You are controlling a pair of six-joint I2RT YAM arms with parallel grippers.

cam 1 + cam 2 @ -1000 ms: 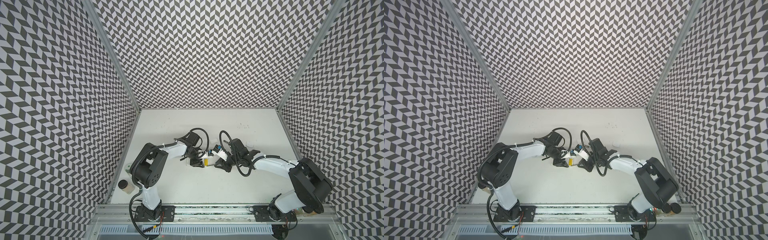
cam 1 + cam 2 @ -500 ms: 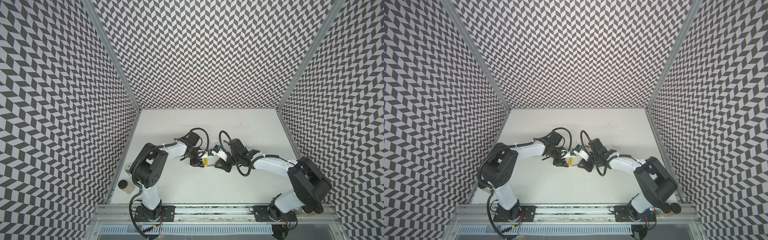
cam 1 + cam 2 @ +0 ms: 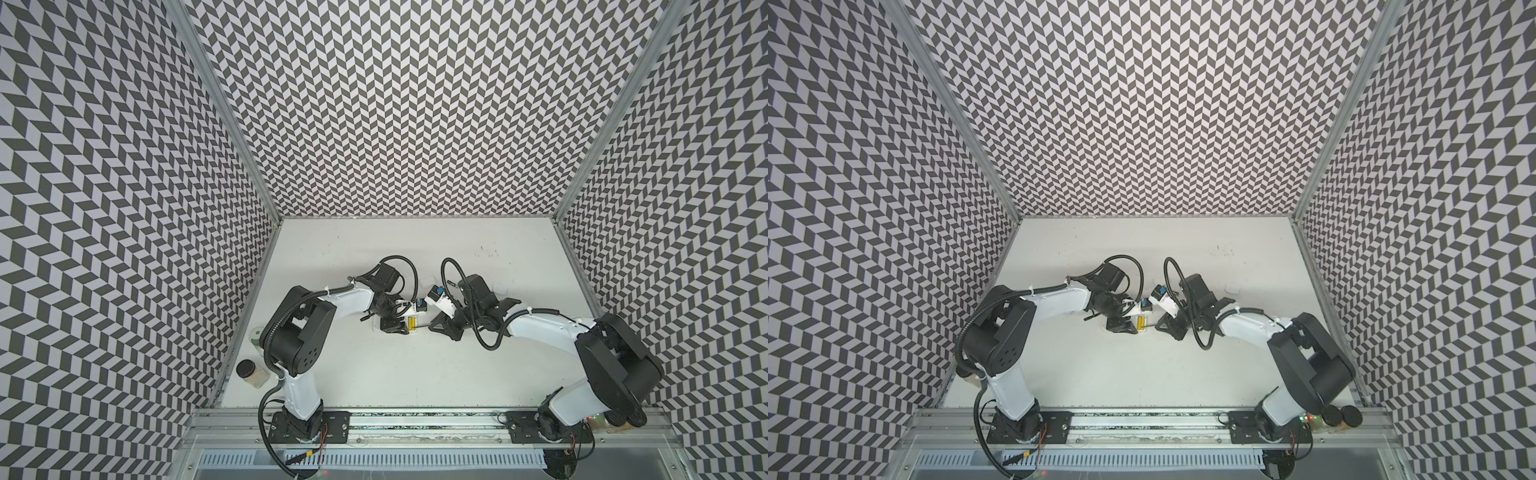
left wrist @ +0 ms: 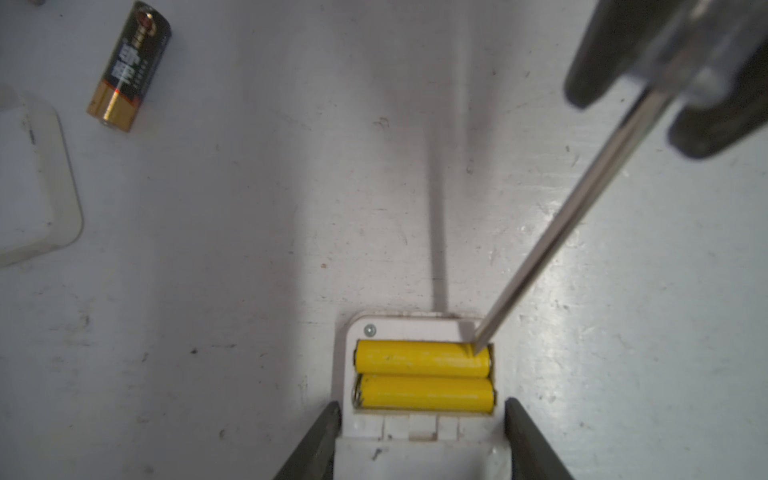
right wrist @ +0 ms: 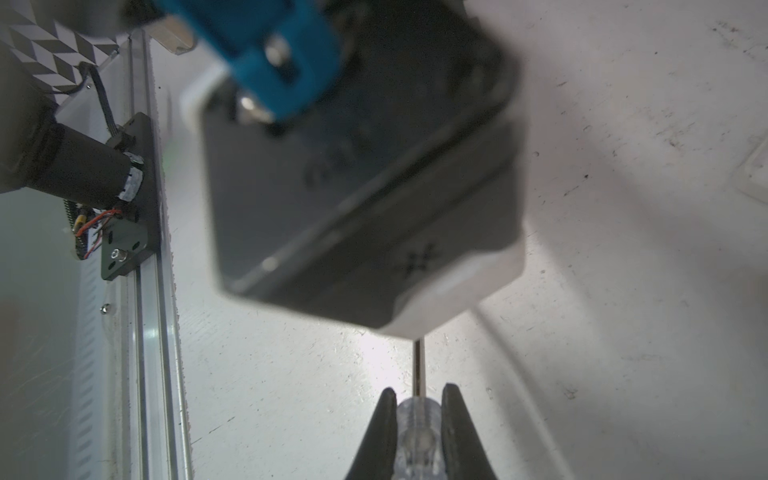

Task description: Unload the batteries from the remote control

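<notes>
The white remote control lies on the table with its battery bay uncovered. Two yellow batteries lie side by side in the bay. My left gripper is shut on the remote's sides just behind the bay. My right gripper is shut on the clear handle of a screwdriver. Its metal shaft slants down, and the tip rests on one end of the battery nearer the remote's end. In both top views the grippers meet mid-table around the yellow batteries.
A loose black battery with a gold end lies on the table beside the flat white cover. A jar stands just inside the table's left edge. Two dark-lidded jars sit by the right arm's base on the front rail.
</notes>
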